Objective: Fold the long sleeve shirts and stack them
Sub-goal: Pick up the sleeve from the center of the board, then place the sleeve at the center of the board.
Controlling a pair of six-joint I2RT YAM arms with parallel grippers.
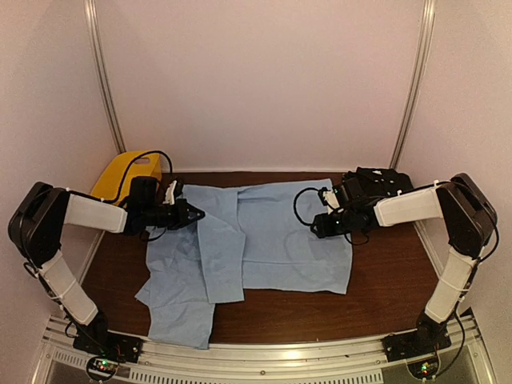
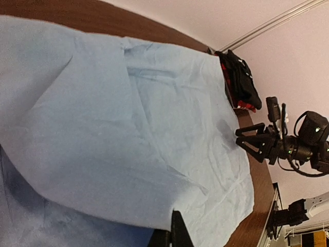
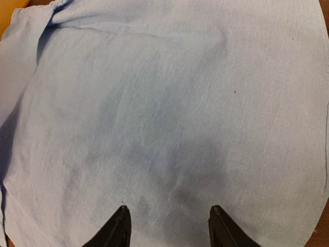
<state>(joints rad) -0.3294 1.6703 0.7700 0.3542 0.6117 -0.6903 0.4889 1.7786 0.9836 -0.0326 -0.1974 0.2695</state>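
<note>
A light blue long sleeve shirt (image 1: 272, 240) lies spread on the brown table (image 1: 392, 280), its left part folded over toward the middle. My left gripper (image 1: 194, 214) is at the shirt's left side. In the left wrist view its fingers (image 2: 177, 231) are closed together on a raised fold of the blue cloth (image 2: 154, 103). My right gripper (image 1: 314, 225) is open just above the shirt's right part. The blue cloth (image 3: 169, 103) fills the right wrist view between its spread fingertips (image 3: 121, 224). A black shirt (image 1: 376, 180) with a red-edged one (image 2: 247, 106) lies bunched at the back right.
A yellow plastic basket (image 1: 128, 172) stands at the back left corner behind my left arm. The shirt's lower left part (image 1: 180, 308) reaches close to the table's front edge. White walls close in the back and both sides.
</note>
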